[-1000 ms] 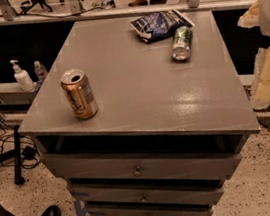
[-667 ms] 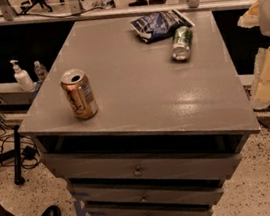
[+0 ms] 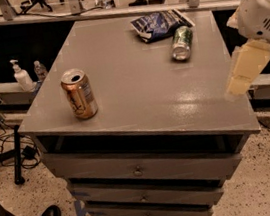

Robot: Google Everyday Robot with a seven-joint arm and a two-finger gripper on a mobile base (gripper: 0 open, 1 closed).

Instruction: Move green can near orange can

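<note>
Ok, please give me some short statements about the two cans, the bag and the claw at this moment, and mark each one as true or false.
1. The orange can stands upright near the front left corner of the cabinet top. True.
2. The green can stands upright. False: it lies on its side near the back right of the top.
3. The green can lies close to the blue snack bag. True.
4. The claw is on the green can. False: it hangs at the right edge of the cabinet top, apart from both cans.
5. The two cans touch. False: a wide stretch of the top lies between them.
</note>
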